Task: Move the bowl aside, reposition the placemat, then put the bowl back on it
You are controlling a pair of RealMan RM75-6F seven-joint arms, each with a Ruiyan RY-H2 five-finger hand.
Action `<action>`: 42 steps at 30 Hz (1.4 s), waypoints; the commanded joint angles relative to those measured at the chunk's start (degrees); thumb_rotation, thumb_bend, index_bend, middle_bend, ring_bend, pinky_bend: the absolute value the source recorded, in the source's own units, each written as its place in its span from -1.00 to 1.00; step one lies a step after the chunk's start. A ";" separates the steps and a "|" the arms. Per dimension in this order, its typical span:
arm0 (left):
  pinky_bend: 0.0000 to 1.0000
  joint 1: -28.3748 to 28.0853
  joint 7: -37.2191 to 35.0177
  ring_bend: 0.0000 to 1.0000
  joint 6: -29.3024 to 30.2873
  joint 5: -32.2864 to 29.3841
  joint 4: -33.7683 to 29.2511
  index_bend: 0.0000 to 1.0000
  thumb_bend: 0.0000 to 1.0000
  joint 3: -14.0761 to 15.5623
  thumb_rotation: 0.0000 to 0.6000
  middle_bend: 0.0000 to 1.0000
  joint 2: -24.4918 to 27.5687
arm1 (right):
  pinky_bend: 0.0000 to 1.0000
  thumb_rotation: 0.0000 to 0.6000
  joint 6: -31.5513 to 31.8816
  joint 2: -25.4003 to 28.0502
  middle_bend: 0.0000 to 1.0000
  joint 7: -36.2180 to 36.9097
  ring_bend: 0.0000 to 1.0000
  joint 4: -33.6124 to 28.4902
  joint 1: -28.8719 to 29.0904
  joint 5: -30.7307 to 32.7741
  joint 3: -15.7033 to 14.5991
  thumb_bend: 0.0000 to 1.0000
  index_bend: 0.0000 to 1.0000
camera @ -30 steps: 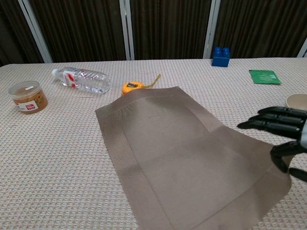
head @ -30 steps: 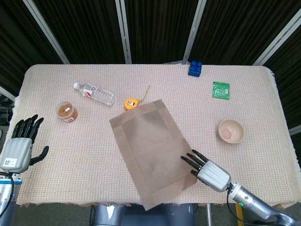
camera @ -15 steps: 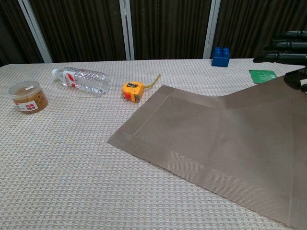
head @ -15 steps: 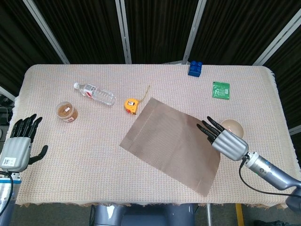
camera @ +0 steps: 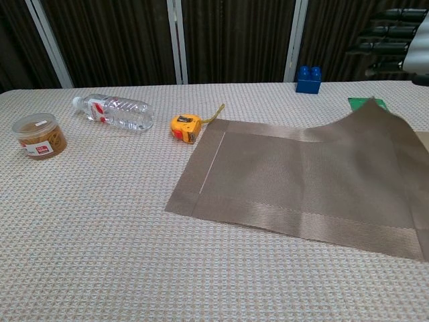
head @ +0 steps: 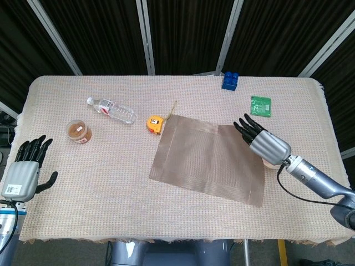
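Left hand [head: 22, 169] at near worktop [head: 83, 183] edge, fingers spread, holding nothing. Placemat [head: 208, 158] lies mid-worktop, its right corner propped up by the bowl; right hand [head: 260, 143] open above it. Bowl [head: 272, 163] mostly hidden beneath that hand.

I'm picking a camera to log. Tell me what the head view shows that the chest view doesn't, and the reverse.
Only the head view: the left hand with fingers spread at the table's edge, the right arm, and a sliver of the bowl under the right hand. Only the chest view: the mat's right corner lifted off the cloth. Both: mat, bottle, jar, tape measure, blue block, green packet.
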 commanded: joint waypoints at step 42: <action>-1.00 -27.87 -5.49 -1.00 -30.83 10.84 35.32 -0.76 -0.25 -1.25 1.00 -1.00 -31.29 | -1.00 1.00 14.13 4.60 -1.00 20.43 -1.00 -41.22 -28.99 23.13 1.18 -0.98 -1.00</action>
